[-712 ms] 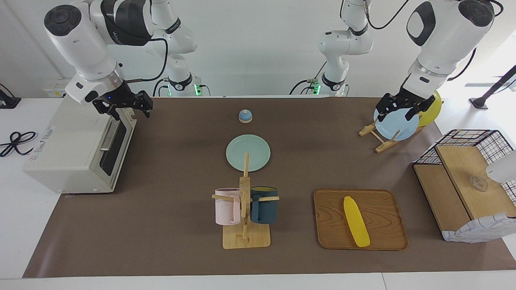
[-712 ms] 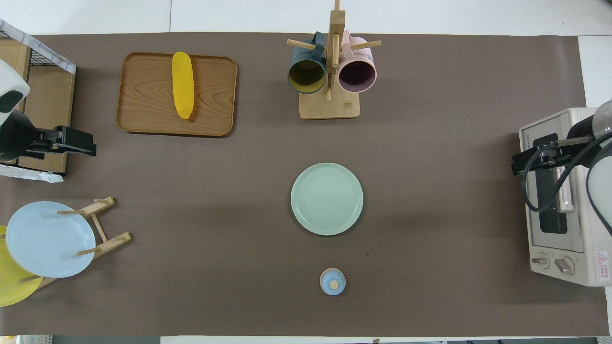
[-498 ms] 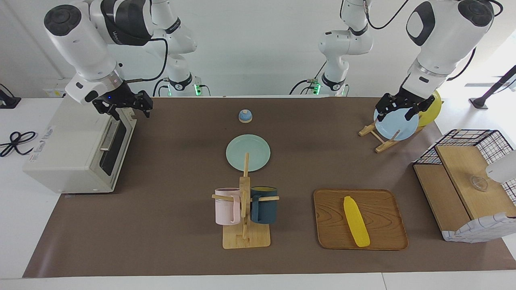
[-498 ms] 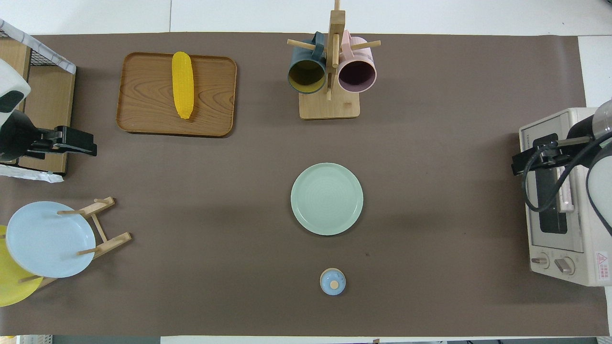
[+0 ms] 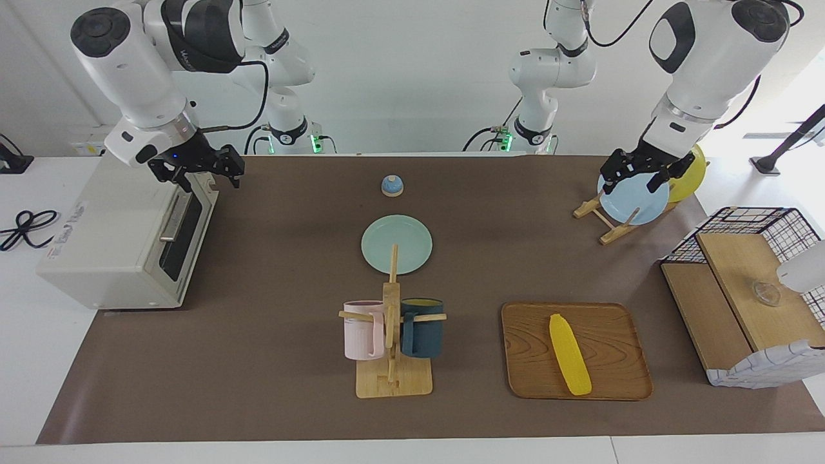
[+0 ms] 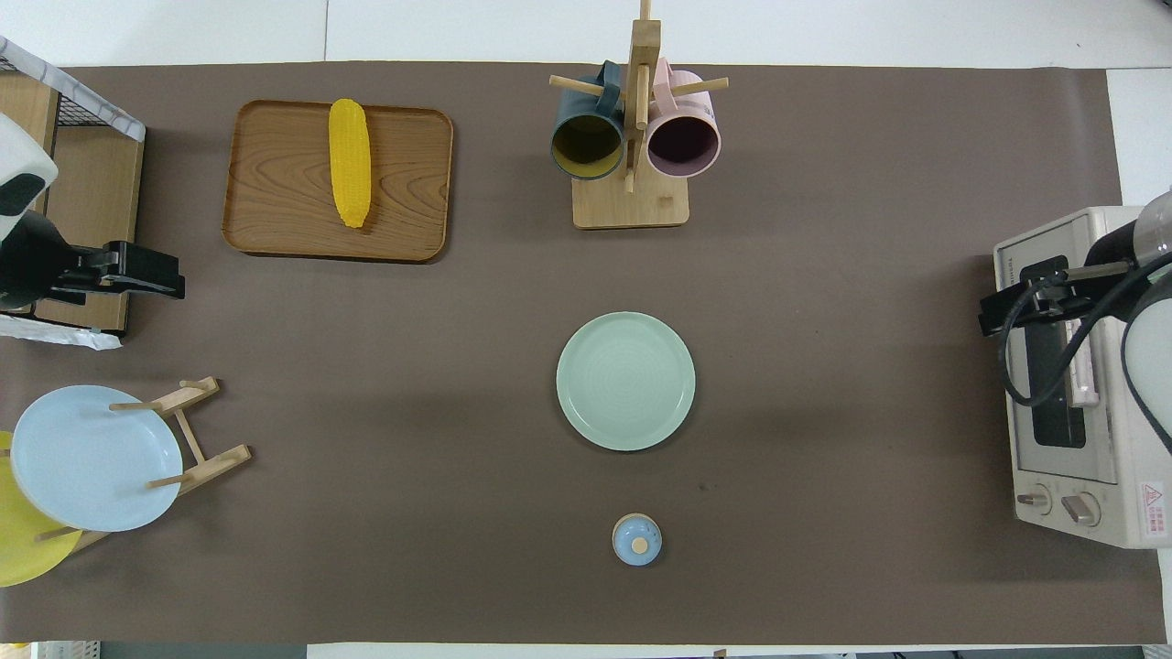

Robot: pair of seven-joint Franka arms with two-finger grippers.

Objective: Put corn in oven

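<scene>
The yellow corn [image 5: 570,354] lies on a wooden tray [image 5: 612,380]; in the overhead view the corn [image 6: 350,162] lies crosswise on the tray [image 6: 275,201]. The cream oven [image 5: 109,238] stands at the right arm's end, its dark glass door shut and its bar handle [image 5: 171,219] facing the mat. It also shows in the overhead view [image 6: 1090,494]. My right gripper [image 5: 209,175] hangs open and empty over the oven door's top edge, seen from above too [image 6: 989,316]. My left gripper [image 5: 635,179] hangs open and empty over the mat beside the plate rack [image 6: 174,286].
A mug tree [image 5: 391,335] with a pink and a dark blue mug stands beside the tray. A green plate [image 5: 396,243] and a small blue knob [image 5: 392,185] lie mid-table. A rack with a blue plate [image 5: 635,203] and a wire basket shelf [image 5: 741,290] stand at the left arm's end.
</scene>
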